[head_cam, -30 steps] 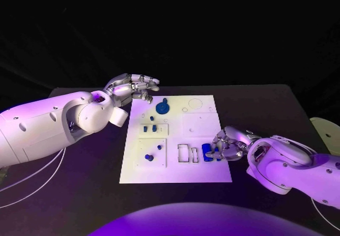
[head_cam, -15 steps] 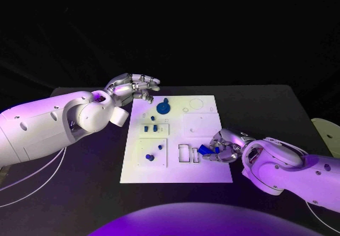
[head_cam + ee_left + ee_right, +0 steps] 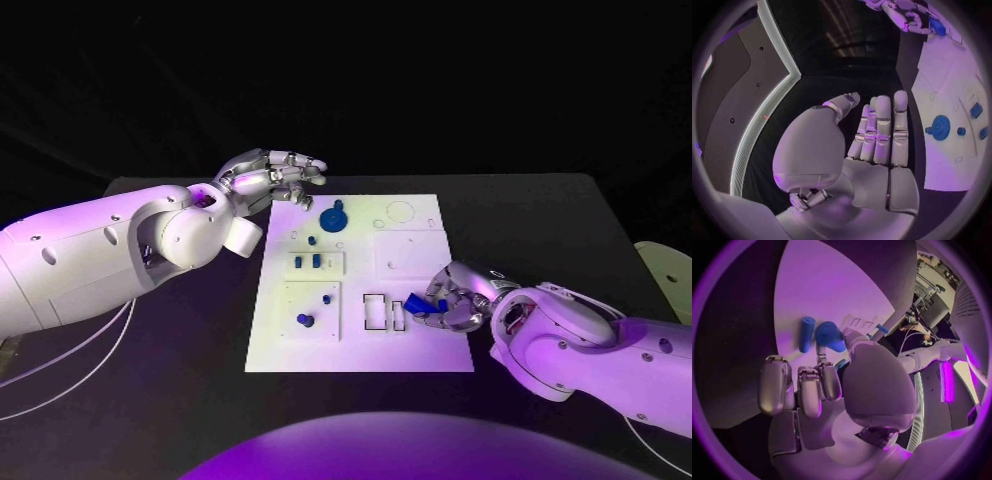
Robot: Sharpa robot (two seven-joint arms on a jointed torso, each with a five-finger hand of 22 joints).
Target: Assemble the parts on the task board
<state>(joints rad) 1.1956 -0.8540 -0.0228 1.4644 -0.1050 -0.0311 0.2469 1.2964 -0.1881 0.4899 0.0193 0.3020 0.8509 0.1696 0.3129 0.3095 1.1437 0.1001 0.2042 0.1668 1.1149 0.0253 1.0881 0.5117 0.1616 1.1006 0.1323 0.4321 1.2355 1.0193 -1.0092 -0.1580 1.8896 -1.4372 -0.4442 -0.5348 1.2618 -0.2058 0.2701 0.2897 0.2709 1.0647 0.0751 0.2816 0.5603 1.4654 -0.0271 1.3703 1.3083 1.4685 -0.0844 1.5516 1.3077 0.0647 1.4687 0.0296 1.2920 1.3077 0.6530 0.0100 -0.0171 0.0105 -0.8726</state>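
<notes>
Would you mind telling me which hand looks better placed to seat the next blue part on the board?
Right, probably: the right hand already holds a blue part over the task board. The left hand hovers beyond its far corner, holding nothing.

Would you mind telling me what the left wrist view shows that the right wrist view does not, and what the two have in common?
Left wrist view alone: the left hand, open with straight fingers and holding nothing, beside the far end of the task board, where a round blue part and smaller blue pieces sit. Right wrist view alone: a close look at the right hand, its fingers on a blue part, with a blue cylinder lying just beside it on the board. Both share the white task board and the right hand with its blue part, seen far off from the left wrist.
</notes>
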